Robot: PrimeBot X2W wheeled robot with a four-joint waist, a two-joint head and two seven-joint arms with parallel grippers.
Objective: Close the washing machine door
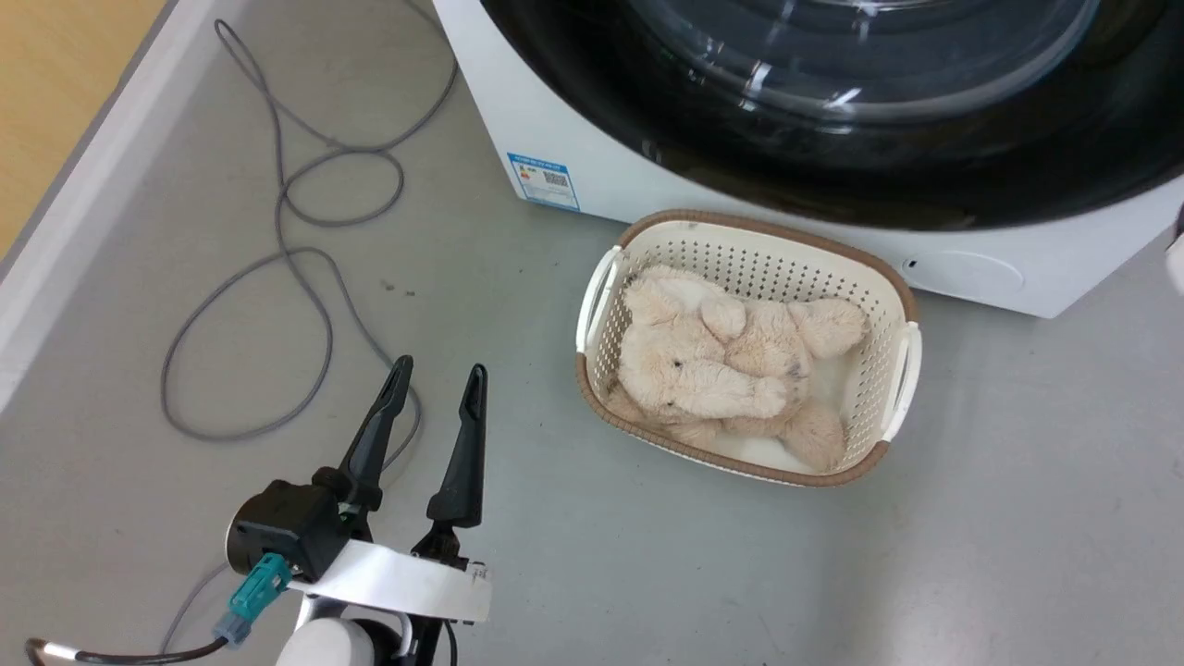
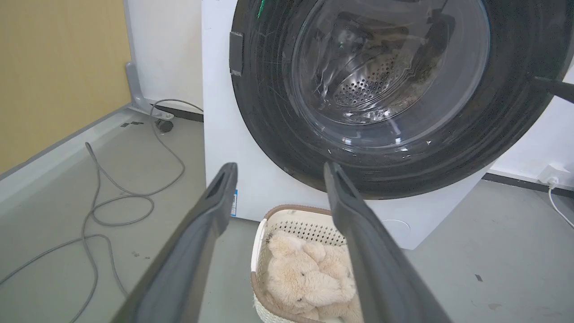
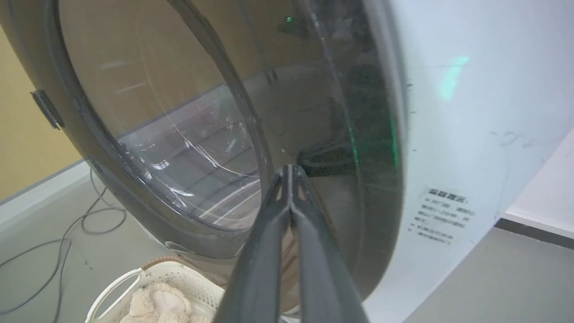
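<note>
The door (image 2: 269,112) is a big black circle standing partly open, away from the front of the white washer (image 2: 219,134). It is right in front of the right gripper (image 3: 289,169), whose jaws are pressed together with nothing between them. I cannot tell if the tips touch the door. The left gripper (image 1: 439,367) has its jaws spread wide and empty. The door is far ahead of them, and a basket (image 1: 888,305) with a soft toy (image 1: 721,370) is nearer.
</note>
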